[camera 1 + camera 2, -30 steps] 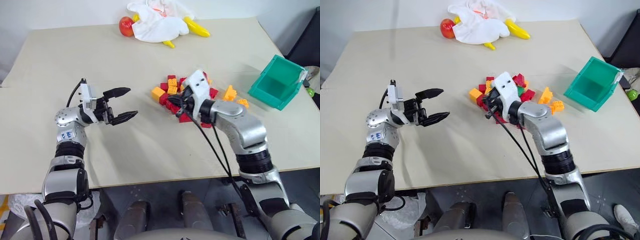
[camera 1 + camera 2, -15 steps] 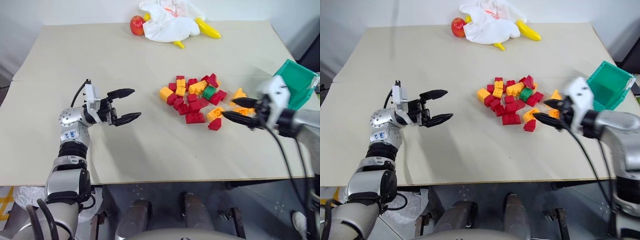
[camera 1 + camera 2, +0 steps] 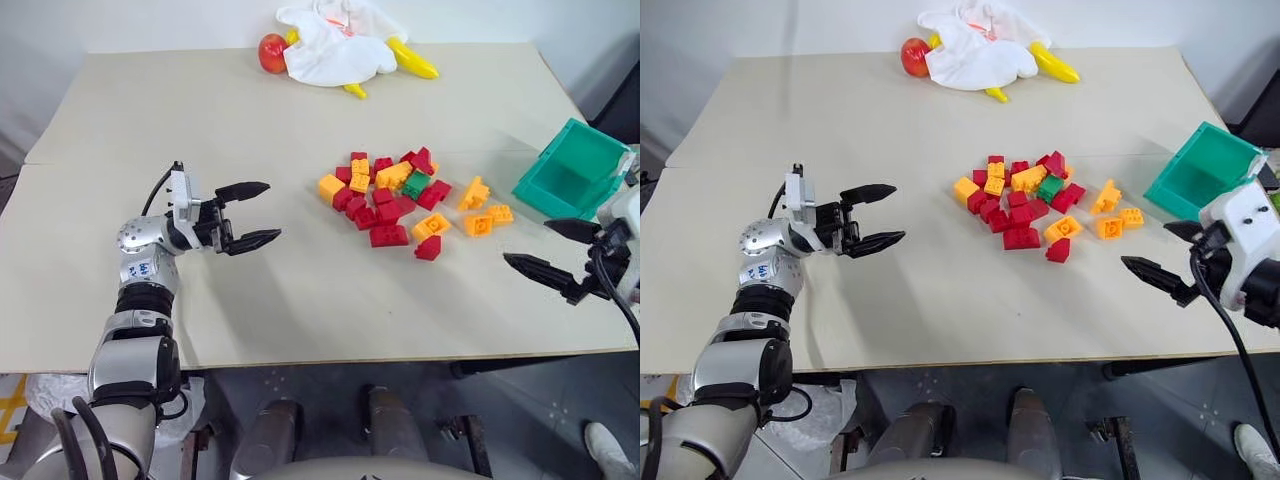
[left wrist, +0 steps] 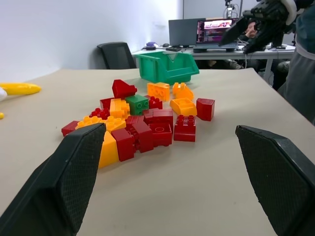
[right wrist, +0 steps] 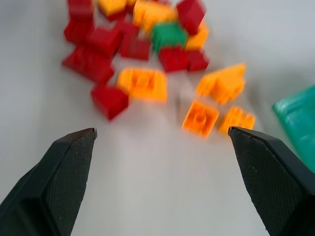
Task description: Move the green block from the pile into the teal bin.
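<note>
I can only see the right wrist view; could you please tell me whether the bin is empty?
Observer: What shows of the inside of the bin is empty.
Operator: Thank you. Where is the left gripper?
Observer: The left gripper hovers open over bare table, left of the pile, and holds nothing.
Operator: Is anything else on the table?
Observer: A white cloth lies at the far edge, with a red fruit beside it.

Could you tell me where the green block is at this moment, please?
The green block lies on the table in the right part of the pile, among red and orange bricks, left of the teal bin; neither gripper touches it.
</note>
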